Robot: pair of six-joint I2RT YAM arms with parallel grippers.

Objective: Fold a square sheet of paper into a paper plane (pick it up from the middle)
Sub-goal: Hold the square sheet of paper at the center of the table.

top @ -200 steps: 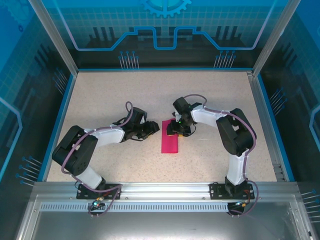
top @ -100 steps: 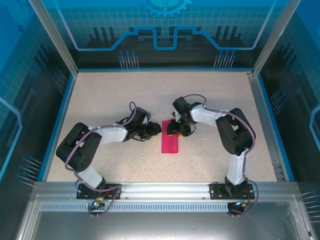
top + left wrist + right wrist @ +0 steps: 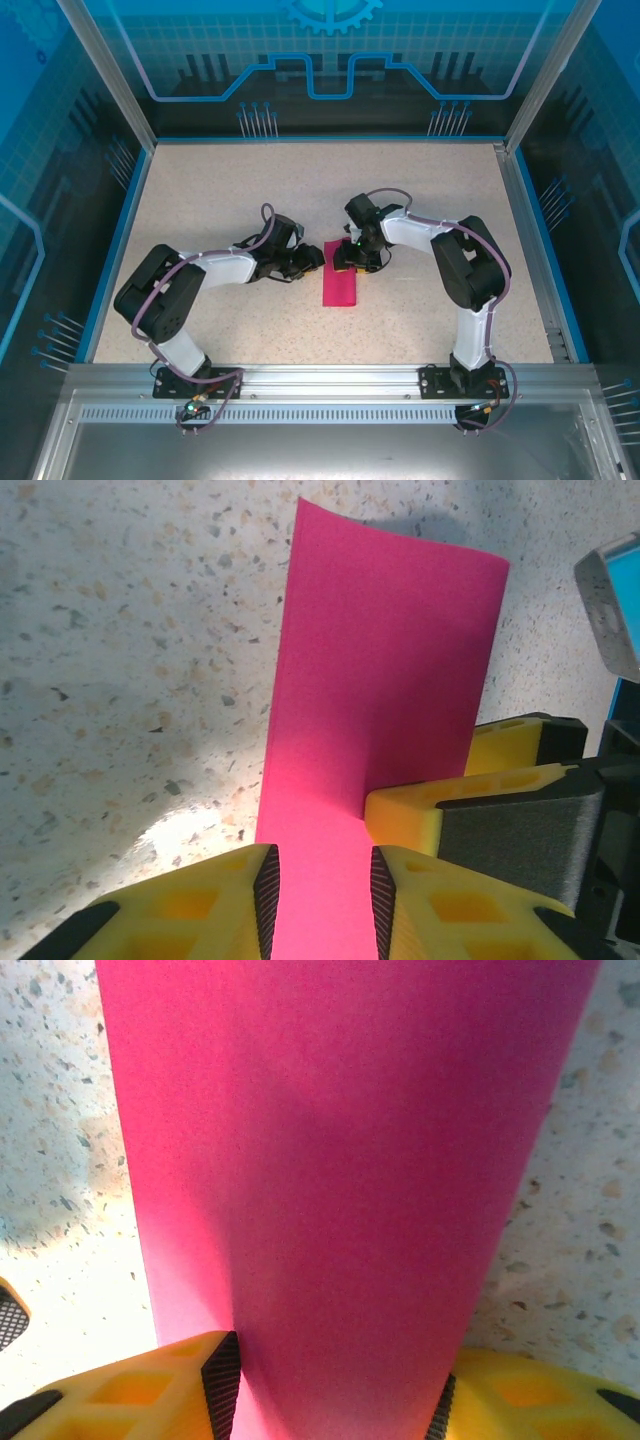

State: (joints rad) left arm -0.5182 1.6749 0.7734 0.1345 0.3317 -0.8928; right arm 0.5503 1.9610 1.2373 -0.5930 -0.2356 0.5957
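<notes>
— Where is the paper found?
— Near the middle of the table (folded into a narrow strip); the right gripper is set over its far end, jaws held apart.
— And the left gripper?
— It is placed at the strip's left edge; its jaws are parted narrowly.

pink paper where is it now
Top external view: pink paper sits in the middle of the table, left gripper at its left edge, right gripper over its far end.
</notes>
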